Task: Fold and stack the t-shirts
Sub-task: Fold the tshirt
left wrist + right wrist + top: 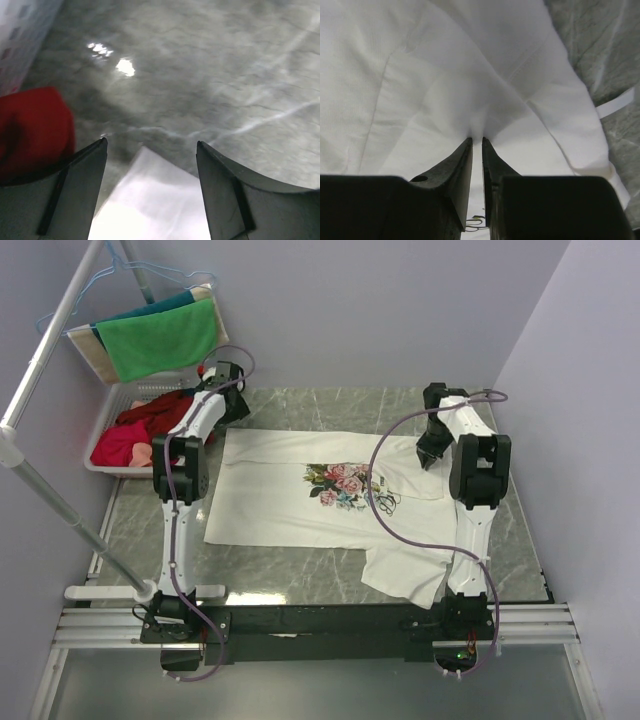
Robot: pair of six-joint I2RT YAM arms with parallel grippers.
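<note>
T-shirt (445, 75) pucker between right tool (477, 141) tips, plain only in wrist view

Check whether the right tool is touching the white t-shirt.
Touching. The right wrist view shows the right tool nearly closed on a pinch of the t-shirt, with creases converging at its tips.

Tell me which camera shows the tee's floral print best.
Top external: part of the print shows face up on the tee. The right wrist view shows plain white cloth and only a scrap of dark script at its bottom edge; the left wrist view shows just a white corner.
</note>
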